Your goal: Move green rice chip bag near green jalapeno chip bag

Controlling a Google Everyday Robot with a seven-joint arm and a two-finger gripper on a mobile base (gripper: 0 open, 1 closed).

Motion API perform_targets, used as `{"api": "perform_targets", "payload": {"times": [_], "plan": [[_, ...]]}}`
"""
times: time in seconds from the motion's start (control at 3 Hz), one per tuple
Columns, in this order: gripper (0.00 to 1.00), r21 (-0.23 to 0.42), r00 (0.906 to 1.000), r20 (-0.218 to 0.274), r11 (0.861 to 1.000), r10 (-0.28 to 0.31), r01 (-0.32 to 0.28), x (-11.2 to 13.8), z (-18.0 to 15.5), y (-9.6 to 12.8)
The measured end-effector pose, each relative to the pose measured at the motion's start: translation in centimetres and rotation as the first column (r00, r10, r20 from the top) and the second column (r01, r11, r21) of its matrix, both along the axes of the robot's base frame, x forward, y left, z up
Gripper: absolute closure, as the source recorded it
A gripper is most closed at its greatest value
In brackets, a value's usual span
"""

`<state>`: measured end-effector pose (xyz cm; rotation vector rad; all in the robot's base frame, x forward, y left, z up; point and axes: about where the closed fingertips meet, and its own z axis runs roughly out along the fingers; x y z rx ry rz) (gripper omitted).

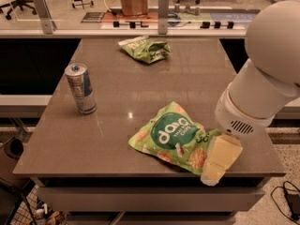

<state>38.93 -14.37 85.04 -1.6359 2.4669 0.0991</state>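
The green rice chip bag (171, 137), bright lime green with a dark round logo and white "dang" lettering, lies flat near the table's front edge, right of centre. The green jalapeno chip bag (144, 48), smaller and duller with a white edge, lies at the far middle of the table. My gripper (216, 165) hangs below the big white arm (267, 74) at the front right, its cream-coloured finger right at the rice bag's lower right corner, over the table's front edge.
A blue and silver drink can (81, 88) stands upright at the left of the brown table (122, 111). A glass partition and a counter with a brown paper bag (134, 1) run behind the table's far edge.
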Motion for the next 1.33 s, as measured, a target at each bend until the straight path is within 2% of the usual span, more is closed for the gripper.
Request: {"api": "perform_targets", "payload": {"times": [0.33,1.33], "plan": [[0.18,0.000,1.0000,0.002,1.000,0.000,0.000,0.01,0.06,0.03],[0.88,-0.002,1.0000,0.009,1.000,0.002,-0.002,-0.09,0.26,0.16]]}}
